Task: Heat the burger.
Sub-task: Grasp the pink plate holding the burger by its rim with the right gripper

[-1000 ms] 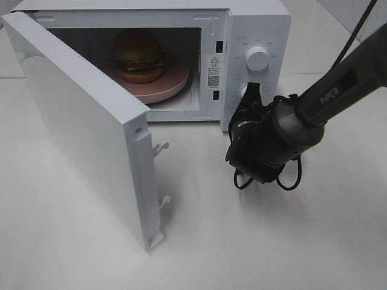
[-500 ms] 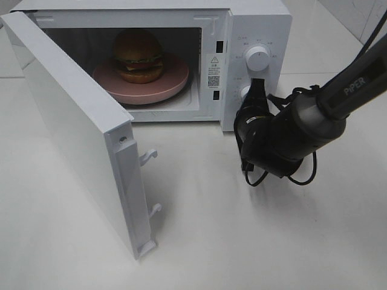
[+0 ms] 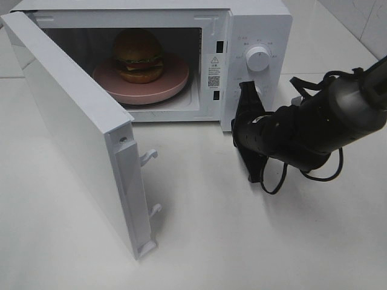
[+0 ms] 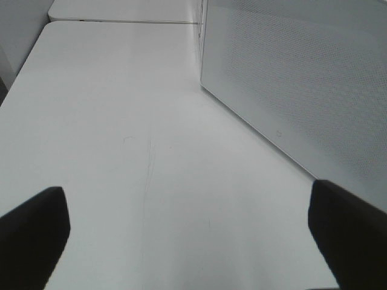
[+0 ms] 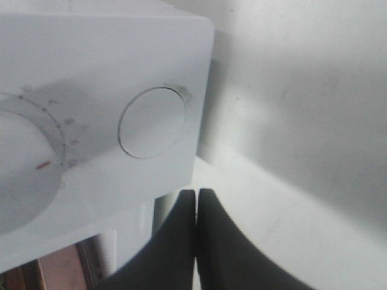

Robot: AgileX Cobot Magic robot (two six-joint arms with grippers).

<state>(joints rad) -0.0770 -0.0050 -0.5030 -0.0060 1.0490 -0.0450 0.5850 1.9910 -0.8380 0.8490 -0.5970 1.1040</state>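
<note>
- So, the burger (image 3: 138, 55) sits upright on the pink plate (image 3: 172, 84), and both are inside the microwave (image 3: 266, 24), a bit toward the back of the cavity.
- The door (image 3: 72, 133) is swung wide open, with its latch hooks (image 3: 148, 157) sticking out into the air. Loading looks done to me; closing up and setting the time is what's left.
- The right pincer (image 3: 245, 90) has its jaws pressed flat together with nothing in them. It's parked right at the control panel, covering the lower control just below the upper knob (image 3: 258, 59). Its own camera shows a dial with a red mark (image 5: 24, 175) and a plain round disc (image 5: 152, 122).
- The left pincer (image 4: 187, 235) is spread wide and empty, low over the table (image 4: 121, 121) beside a white dotted panel (image 4: 290, 78), probably the door's outside.
- What could go wrong:
  - If a dial gets turned with the door open, nothing heats.
  - If the door swings shut while the right pincer is near the panel, the edge could clip it.
  - A hard shove could slide the whole microwave.
  - The cable loop (image 3: 272, 181) hanging off the right arm could snag.
- Writing: a warning sticker with a triangle and a QR code (image 3: 213, 71) sits on the front frame, too small to read. Same goes for the print around the knobs.
</note>
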